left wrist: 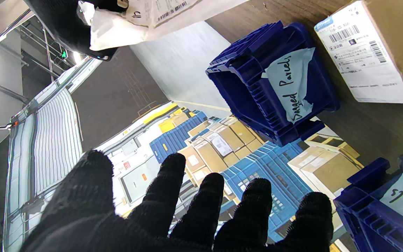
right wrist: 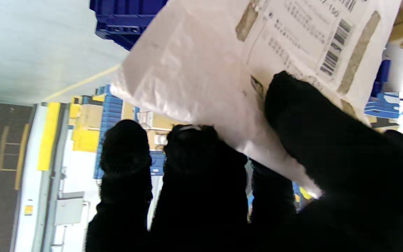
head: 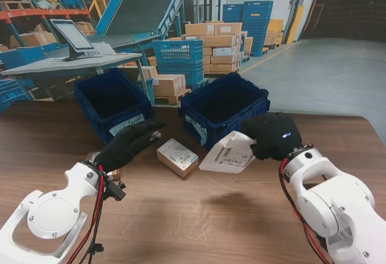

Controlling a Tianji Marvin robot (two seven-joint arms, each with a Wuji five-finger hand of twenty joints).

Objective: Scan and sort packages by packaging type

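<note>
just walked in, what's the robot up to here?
Sorting parcels. The right hand holds a white bagged parcel lifted off the table, just in front of the right bin, whose label reads "Bagged Parcel". The left hand is open and holds nothing, fingers extended toward the left bin. A cardboard box lies on the table between the hands.

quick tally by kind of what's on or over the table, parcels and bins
Blue bins: 2, the left bin and the right bin
Cardboard box parcels: 2, the box lying between the hands and one partly hidden behind the left wrist
White bagged parcels: 1, the poly mailer held in the right hand
Total: 5
</note>
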